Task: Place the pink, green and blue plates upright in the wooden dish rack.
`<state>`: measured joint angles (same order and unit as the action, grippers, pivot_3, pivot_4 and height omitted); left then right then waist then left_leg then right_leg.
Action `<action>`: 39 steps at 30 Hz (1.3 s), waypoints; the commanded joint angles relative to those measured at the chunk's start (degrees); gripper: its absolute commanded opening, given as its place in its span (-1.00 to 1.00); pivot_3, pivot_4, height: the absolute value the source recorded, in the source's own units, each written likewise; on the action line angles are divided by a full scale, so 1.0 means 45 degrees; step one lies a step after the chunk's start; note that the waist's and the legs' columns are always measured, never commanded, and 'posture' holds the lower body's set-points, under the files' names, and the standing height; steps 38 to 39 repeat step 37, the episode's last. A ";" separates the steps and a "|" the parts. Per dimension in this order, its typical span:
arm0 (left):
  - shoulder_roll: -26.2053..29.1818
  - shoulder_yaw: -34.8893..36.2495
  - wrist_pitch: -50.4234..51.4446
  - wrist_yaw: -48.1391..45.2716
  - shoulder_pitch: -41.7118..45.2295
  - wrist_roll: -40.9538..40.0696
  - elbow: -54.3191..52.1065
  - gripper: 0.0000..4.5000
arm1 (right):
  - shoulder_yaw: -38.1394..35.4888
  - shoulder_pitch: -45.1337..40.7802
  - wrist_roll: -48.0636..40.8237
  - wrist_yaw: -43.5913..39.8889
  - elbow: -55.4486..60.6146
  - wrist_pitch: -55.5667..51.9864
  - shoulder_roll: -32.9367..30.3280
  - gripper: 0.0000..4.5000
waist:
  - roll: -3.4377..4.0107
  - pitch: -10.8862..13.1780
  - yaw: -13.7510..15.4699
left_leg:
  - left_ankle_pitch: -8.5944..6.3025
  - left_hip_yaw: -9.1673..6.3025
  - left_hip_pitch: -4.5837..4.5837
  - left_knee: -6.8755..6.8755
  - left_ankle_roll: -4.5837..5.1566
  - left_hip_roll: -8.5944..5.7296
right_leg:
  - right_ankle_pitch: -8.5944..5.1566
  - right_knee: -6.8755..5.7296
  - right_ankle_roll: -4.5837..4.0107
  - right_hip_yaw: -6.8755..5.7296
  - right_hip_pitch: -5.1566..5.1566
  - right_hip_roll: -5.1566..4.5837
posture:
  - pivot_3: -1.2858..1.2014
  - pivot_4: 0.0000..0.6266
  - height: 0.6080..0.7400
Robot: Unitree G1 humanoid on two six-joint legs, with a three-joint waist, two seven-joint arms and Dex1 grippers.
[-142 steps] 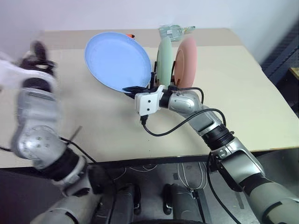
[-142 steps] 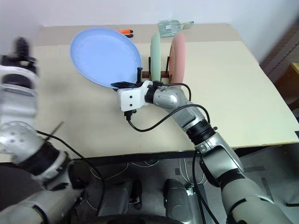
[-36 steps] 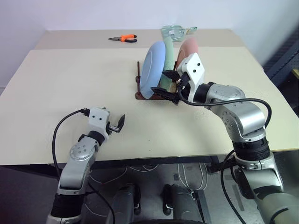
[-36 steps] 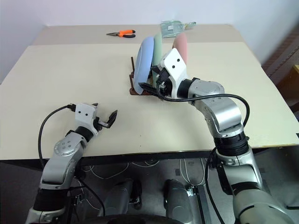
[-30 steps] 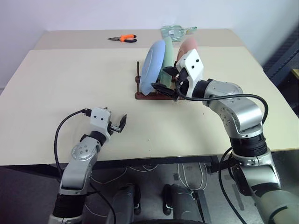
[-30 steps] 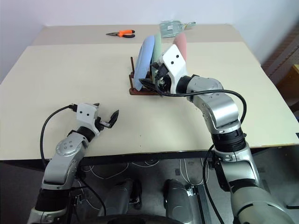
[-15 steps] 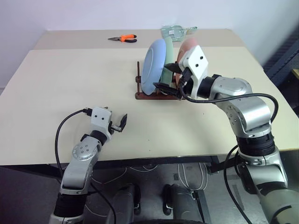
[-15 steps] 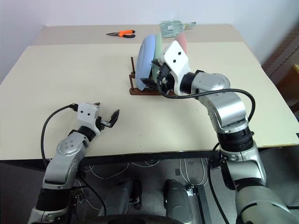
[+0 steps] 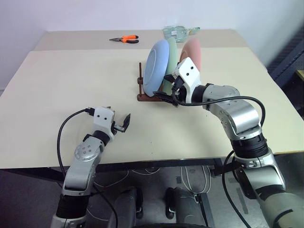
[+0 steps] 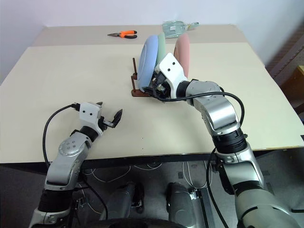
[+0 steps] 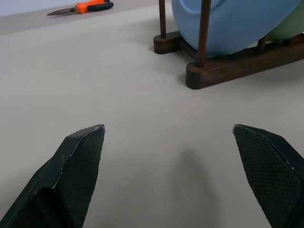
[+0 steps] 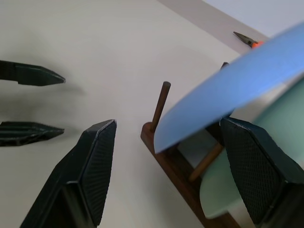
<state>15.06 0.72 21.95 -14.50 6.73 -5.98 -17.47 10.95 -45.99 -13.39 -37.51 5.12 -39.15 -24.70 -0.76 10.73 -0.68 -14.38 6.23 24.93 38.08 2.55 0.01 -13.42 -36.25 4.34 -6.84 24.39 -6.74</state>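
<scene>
Three plates stand upright in the wooden dish rack [image 9: 145, 98] at the table's middle back. The blue plate [image 9: 156, 66] is nearest the left, the green plate [image 9: 172, 50] behind it, the pink plate [image 9: 194, 50] last. My right gripper [image 9: 164, 94] is open at the rack's near side. Its fingers [image 12: 97, 161] straddle the blue plate's lower rim [image 12: 228, 90] without pinching it. My left gripper [image 9: 121, 124] hovers open and empty over bare table near the front edge, pointing toward the rack [image 11: 228, 64].
Orange-handled pliers [image 9: 126, 40] lie at the far back of the table. A clear plastic package [image 9: 178, 32] sits behind the rack. The table [image 9: 71, 80] is wide and bare to the left of the rack and in front of it.
The blue plate, carried by my right gripper in the oldest frames, now stands in the rack. Over the last second the right gripper dipped lower toward the rack's base. The left arm has come down since the oldest frames.
</scene>
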 commanded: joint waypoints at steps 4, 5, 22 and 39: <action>0.0125 -0.0121 0.0128 -0.0648 -0.0352 -0.0525 -0.1098 0.97 | 0.0269 -0.0734 0.0303 -0.0266 0.0059 0.0785 0.0444 0.56 | 0.0001 0.0000 -0.0009 | 0.0000 0.0000 0.0000 0.0000 0.0000 0.0000 | 0.0000 0.0000 0.0000 0.0000 0.0000 0.0000 | 0.03 -0.52 1.00; 0.0152 -0.0162 0.0190 -0.0761 -0.0409 -0.0578 -0.1178 0.97 | 0.0339 -0.0803 0.0321 -0.0319 0.0105 0.0832 0.0513 0.56 | 0.0000 0.0000 -0.0012 | 0.0000 0.0000 0.0000 0.0000 0.0000 0.0000 | 0.0000 0.0000 0.0000 0.0000 0.0000 0.0000 | 0.03 -0.52 1.00; 0.1189 0.0154 0.0585 -0.1564 -0.0962 -0.0718 -0.1591 0.97 | -0.2466 0.1582 -0.1357 -0.2909 0.3078 0.0935 -0.2944 0.56 | 0.0004 0.0002 0.0161 | -0.0012 -0.0004 0.0008 0.0002 0.0018 -0.0010 | -0.0005 0.0020 0.0010 -0.0003 -0.0005 -0.0011 | 0.03 -0.52 1.00; 0.3965 0.2356 0.0879 -0.3561 -0.1910 -0.1786 -0.0707 0.97 | -0.5807 0.7074 -0.1787 -0.3724 0.0861 0.2536 -0.5096 0.56 | 0.0035 0.0005 0.0282 | -0.0020 -0.0002 0.0003 0.0010 0.0023 0.0000 | -0.0003 0.0025 0.0012 0.0016 -0.0010 -0.0016 | 0.03 -0.52 1.00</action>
